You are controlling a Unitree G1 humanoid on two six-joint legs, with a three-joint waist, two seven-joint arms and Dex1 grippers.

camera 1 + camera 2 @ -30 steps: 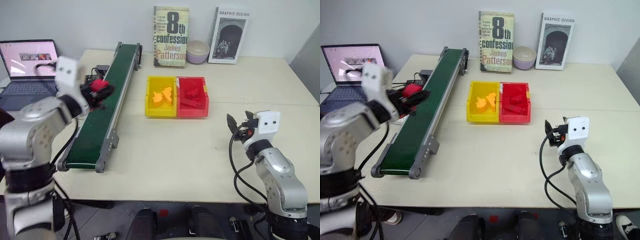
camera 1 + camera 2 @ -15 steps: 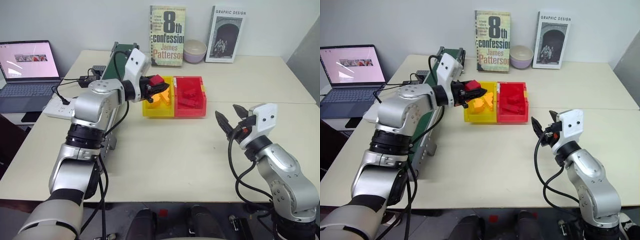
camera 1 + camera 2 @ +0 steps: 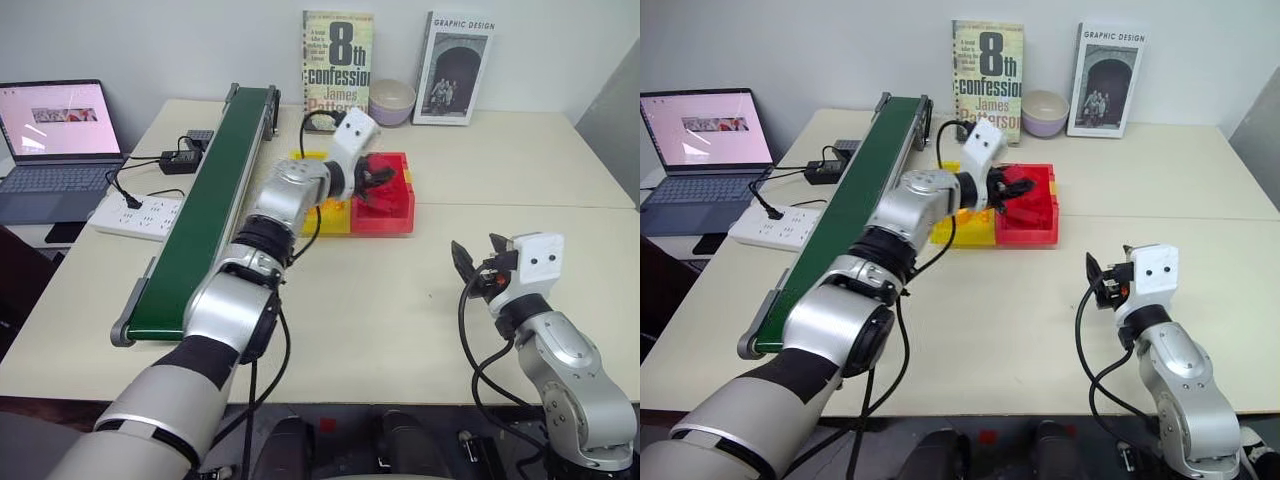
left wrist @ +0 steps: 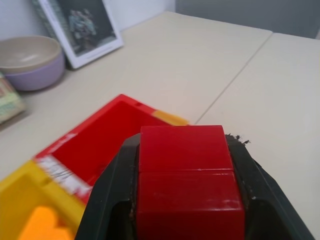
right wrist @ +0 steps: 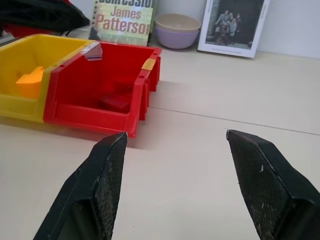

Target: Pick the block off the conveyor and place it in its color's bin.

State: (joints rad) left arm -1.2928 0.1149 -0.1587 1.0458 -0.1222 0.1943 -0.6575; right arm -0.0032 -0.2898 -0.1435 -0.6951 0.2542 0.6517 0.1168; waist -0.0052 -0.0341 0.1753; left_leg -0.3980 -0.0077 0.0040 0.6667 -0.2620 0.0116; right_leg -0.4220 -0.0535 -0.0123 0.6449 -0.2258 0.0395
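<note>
Red block (image 4: 189, 185) sits clamped between the two black fingers of the left tool (image 3: 378, 180), which hangs over the red bin (image 3: 396, 212) near the middle of the desk (image 3: 400, 320). From the left wrist view the block fills the space between the fingers, with the bin's open inside just beyond it. The bin is joined on its left to a yellow tray (image 5: 20, 75) holding orange pieces, and other red pieces (image 5: 117, 102) lie inside the bin. The conveyor (image 3: 205, 215) runs from near to far along the left part of the desk, its green belt bare. The right tool (image 3: 480, 270) hovers over the near right of the desk, well apart from the bin, its fingers spread wide and holding nothing.
</note>
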